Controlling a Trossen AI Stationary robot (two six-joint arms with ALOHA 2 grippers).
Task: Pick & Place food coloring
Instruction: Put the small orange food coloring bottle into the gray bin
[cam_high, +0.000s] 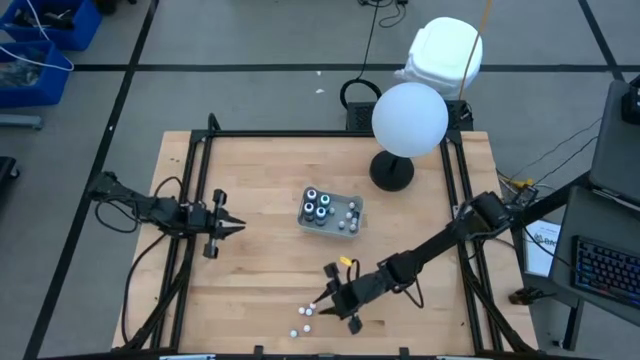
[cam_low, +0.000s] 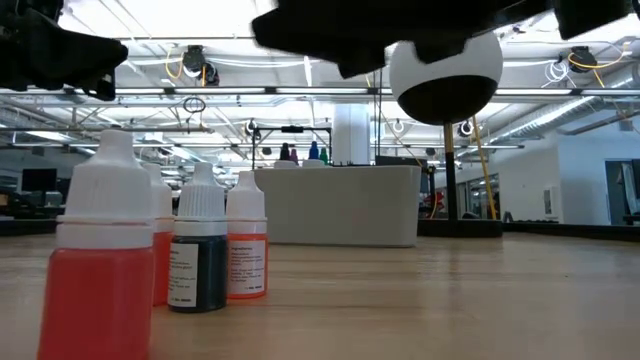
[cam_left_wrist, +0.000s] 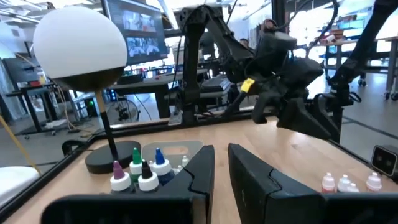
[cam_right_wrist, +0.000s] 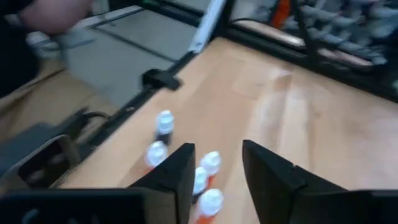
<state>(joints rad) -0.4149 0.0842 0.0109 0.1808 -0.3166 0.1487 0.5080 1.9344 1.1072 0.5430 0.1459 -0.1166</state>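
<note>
right end effector (cam_high: 328, 300): fingers parted, gripping nothing | hanging over small white-capped dropper bottles (cam_high: 306, 322) on pale wooden surface (cam_high: 260, 270) | left end effector (cam_high: 232, 227): slightly open, empty

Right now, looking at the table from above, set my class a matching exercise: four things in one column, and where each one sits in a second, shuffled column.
Things
1. grey tray
2. globe lamp
3. left tool
4. right tool

Places
A. over the loose white-capped bottles by the table's near edge
B. at the table's far edge
C. mid-table, holding upright bottles
D. at the table's left side, pointing toward the tray

Pairs: 1-C, 2-B, 3-D, 4-A
</note>
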